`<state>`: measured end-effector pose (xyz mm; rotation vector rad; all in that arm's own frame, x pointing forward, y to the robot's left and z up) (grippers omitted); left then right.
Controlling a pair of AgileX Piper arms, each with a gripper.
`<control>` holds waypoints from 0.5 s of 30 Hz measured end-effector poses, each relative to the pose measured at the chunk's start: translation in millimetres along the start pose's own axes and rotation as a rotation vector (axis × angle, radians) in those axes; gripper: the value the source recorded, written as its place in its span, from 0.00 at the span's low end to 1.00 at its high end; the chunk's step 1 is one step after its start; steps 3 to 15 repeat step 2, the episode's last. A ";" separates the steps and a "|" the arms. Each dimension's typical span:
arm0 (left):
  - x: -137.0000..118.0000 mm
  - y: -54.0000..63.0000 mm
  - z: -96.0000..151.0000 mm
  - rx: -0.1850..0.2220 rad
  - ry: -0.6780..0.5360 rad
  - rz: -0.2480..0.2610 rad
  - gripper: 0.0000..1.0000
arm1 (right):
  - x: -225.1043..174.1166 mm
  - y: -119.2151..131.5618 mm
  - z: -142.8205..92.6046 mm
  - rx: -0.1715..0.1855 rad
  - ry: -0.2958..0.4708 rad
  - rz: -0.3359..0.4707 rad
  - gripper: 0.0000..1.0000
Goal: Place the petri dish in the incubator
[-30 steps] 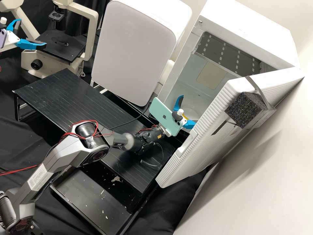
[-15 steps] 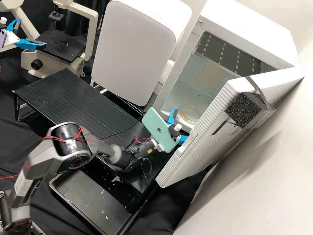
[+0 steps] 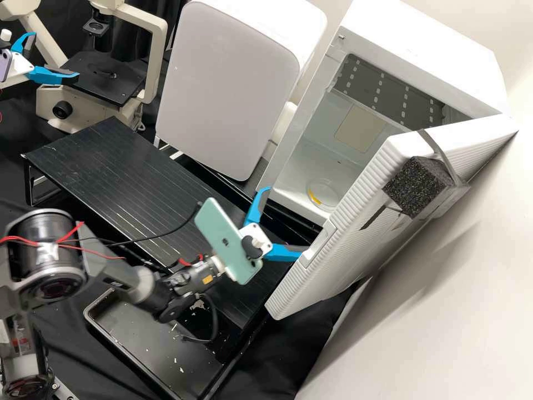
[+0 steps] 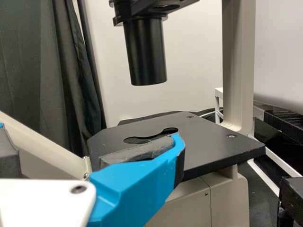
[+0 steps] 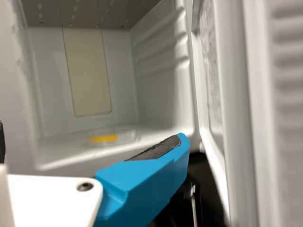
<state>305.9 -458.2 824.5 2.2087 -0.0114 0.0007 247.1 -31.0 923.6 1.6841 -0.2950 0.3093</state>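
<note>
The clear petri dish [image 3: 330, 190] with an orange-yellow mark lies flat on the floor of the white incubator [image 3: 427, 50], near its front opening. My right gripper [image 3: 284, 222] stands open and empty outside the incubator, beside the edge of the swung-out door [image 3: 333, 261]. The right wrist view has the dish [image 5: 124, 135] on the incubator floor beyond my right gripper [image 5: 92, 138]. At the microscope stage [image 3: 102, 83], my left gripper [image 3: 54, 56] is open with nothing between its fingers; in the left wrist view my left gripper [image 4: 89, 132] is in front of the stage [image 4: 208, 146].
A white box-shaped device [image 3: 222, 94] stands between microscope and incubator. A black raised platform [image 3: 116, 166] runs below them, with a black tray [image 3: 150, 333] at the front. A dark foam block [image 3: 419, 186] is strapped to the incubator door.
My right gripper has drawn back from around the dish and out of the incubator, down and to the left in the high view. The dish stays inside. My left gripper has kept still.
</note>
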 end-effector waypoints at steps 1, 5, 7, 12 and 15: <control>0.0 0.0 0.0 0.000 0.000 0.000 1.00 | -4.8 -1.2 -1.2 0.015 -0.003 -0.004 1.00; 0.0 0.0 0.0 0.000 0.000 0.000 1.00 | -15.4 -4.6 -3.0 0.034 -0.012 -0.015 1.00; 0.0 0.0 0.0 0.000 0.000 0.000 1.00 | -15.4 -4.6 -3.0 0.034 -0.012 -0.015 1.00; 0.0 0.0 0.0 0.000 0.000 0.000 1.00 | -15.4 -4.6 -3.0 0.034 -0.012 -0.015 1.00; 0.0 0.0 0.0 0.000 0.000 0.000 1.00 | -15.4 -4.6 -3.0 0.034 -0.012 -0.015 1.00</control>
